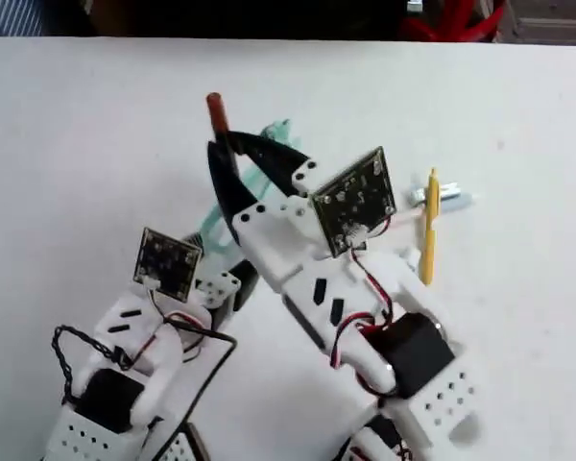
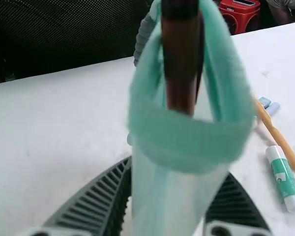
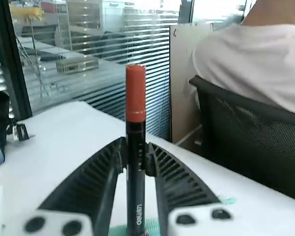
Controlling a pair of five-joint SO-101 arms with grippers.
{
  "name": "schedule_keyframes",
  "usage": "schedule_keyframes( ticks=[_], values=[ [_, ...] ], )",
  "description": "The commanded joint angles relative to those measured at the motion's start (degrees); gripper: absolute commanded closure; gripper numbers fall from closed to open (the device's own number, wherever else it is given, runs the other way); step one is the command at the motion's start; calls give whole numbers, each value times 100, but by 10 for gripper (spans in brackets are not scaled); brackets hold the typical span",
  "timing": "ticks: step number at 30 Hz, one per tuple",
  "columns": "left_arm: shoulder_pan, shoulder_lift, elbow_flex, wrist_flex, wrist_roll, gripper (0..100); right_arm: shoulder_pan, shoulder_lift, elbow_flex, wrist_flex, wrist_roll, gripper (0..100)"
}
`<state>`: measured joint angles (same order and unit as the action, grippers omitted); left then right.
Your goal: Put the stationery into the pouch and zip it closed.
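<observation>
We're mid-insertion — the right gripper [image 3: 136,147] clamps the red-capped marker [image 3: 135,93], upper centre of the high view, its lower end in the pouch [image 2: 187,140] mouth. The left gripper [image 2: 179,172] pinches the pouch wall. Next we lower and release — yellow pencil [image 1: 428,230] and glue stick [image 2: 284,179] wait at right.

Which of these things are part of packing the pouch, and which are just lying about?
For the job:
pouch, held in the left hand
marker, in the right hand
yellow pencil
glue stick
small blue piece

Just about:
red object beyond the table
black mesh chair
</observation>
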<state>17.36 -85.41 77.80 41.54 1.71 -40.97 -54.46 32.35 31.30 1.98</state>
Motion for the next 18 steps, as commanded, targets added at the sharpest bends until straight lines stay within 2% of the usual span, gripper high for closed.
schedule_keyframes(
  ticks=[1, 9, 15, 18],
  values=[
    [31, -57, -70, -141, 62, 775, -40, -101, 273, -163, -44, 980],
    [22, -57, -70, -141, 62, 776, -136, -110, 431, 444, 0, 958],
    [22, -57, -70, -141, 62, 777, -127, -110, -220, 1323, 0, 652],
    [22, -57, -70, -141, 62, 777, 119, -110, -800, 1789, 9, 663]
  ],
)
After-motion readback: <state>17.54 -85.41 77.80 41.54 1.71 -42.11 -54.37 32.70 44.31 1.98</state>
